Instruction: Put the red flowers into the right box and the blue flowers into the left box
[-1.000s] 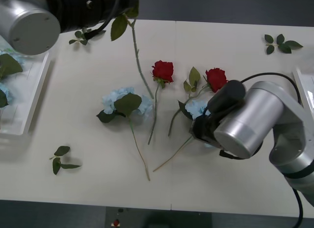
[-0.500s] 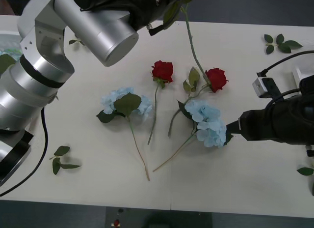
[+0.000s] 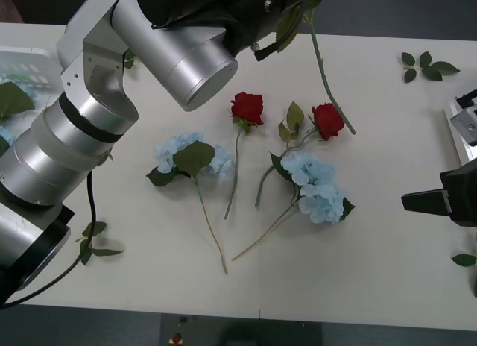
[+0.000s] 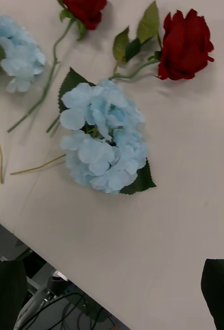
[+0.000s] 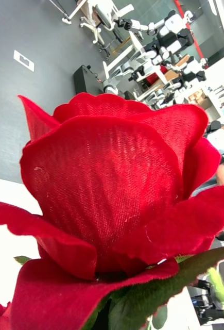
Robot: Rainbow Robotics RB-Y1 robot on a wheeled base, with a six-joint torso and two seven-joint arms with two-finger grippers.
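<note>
1. Left gripper (image 3: 287, 7) is high over the table's far edge, clamped on a red rose (image 5: 112, 206), stem (image 3: 328, 77) hanging.
2. Right gripper (image 4: 112, 294) has its fingers apart, near a blue cluster (image 4: 104, 136).
3. Two roses (image 3: 247, 107) and the blue flowers (image 3: 186, 156) lie mid-table.

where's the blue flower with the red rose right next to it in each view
Front view: the blue flower lies right of centre on the table, below the red rose.
Right wrist view: the same blue flower sits mid-frame, apart from the open right gripper.
Left wrist view: not in it.
Shared landmark: that red rose beside its head.
</note>
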